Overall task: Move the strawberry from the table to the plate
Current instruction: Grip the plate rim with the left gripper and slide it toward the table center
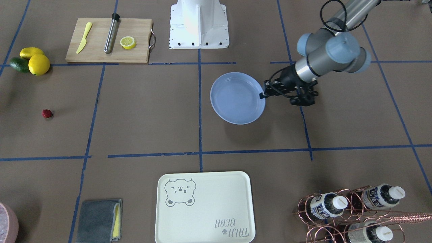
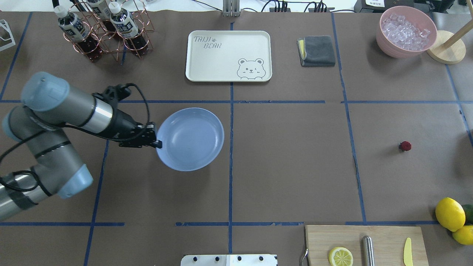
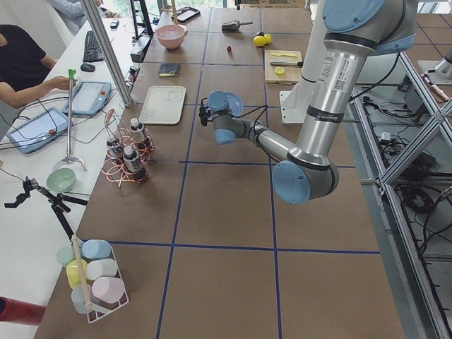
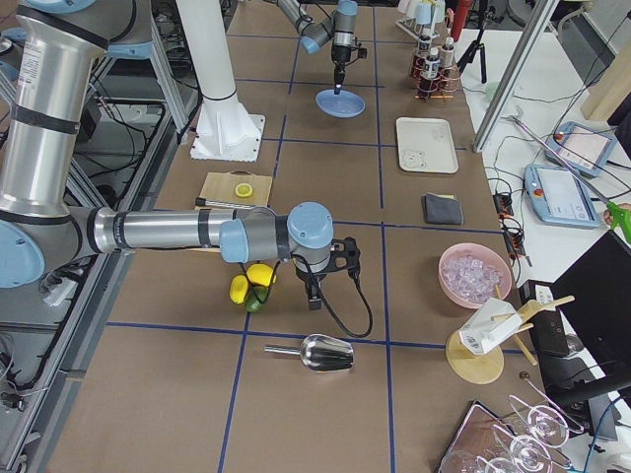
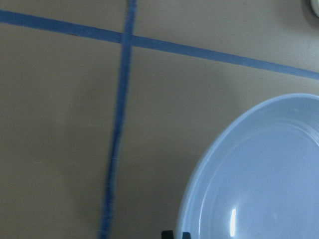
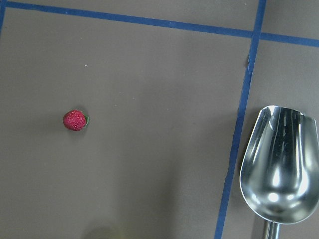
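Nothing is delivered yet. The tiny dark-red strawberry (image 1: 47, 113) lies on the brown paper-covered table (image 1: 152, 118), well apart from the round light-blue plastic plate (image 1: 236, 101). Your left claw (image 1: 261, 95) is clenched on the plate's rim. The right claw (image 4: 314, 299) hangs over the berry's area, open and empty; picking and placing remain.

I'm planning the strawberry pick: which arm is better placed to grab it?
Right. The strawberry lies on the robot's right half of the table, in the right wrist view, while the left gripper grips the rim of the plate.
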Controlling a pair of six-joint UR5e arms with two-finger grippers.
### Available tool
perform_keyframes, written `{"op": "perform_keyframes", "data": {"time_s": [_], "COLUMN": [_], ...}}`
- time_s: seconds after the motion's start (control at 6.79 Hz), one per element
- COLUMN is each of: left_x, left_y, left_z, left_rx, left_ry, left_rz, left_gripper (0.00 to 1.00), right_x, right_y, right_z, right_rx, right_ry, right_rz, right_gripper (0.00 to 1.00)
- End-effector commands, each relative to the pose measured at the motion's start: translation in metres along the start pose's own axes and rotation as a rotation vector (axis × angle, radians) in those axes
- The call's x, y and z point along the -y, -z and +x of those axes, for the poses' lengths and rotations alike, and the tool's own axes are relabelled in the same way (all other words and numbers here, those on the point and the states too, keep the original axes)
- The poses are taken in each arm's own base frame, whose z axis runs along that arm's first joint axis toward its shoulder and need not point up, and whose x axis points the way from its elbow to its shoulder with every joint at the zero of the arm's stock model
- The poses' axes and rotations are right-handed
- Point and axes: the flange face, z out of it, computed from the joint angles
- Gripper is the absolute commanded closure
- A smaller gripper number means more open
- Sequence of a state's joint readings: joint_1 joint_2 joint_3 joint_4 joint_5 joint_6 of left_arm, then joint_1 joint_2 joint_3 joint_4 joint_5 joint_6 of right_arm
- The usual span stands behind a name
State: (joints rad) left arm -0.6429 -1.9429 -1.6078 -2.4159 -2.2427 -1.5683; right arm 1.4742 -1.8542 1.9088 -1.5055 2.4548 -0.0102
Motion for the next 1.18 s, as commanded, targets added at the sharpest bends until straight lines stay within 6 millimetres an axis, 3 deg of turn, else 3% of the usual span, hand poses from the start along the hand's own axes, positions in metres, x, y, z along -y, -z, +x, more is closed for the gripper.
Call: {"op": "perform_keyframes", "data": {"time_s": [0.0,0.15,1.03], "left_x": [-0.038,-0.044,-0.043], "left_y": [-0.073,-0.084,-0.091], "left_z": [0.071,0.07,0.068], "left_rx": [0.061,0.081,0.136], "left_ry": [0.071,0.072,0.091], "left_rz": [0.078,0.108,0.152], "left_gripper": [1.0,1.0,1.0], "right_x": [-0.001,0.0,0.0], "right_y": [-0.001,0.0,0.0], "right_z": [0.001,0.0,-0.003], "right_rx": [0.003,0.004,0.026], "right_ry": [-0.002,0.002,-0.015], "right_rz": [-0.002,0.001,0.001], "right_gripper": [0.0,0.0,0.0]}}
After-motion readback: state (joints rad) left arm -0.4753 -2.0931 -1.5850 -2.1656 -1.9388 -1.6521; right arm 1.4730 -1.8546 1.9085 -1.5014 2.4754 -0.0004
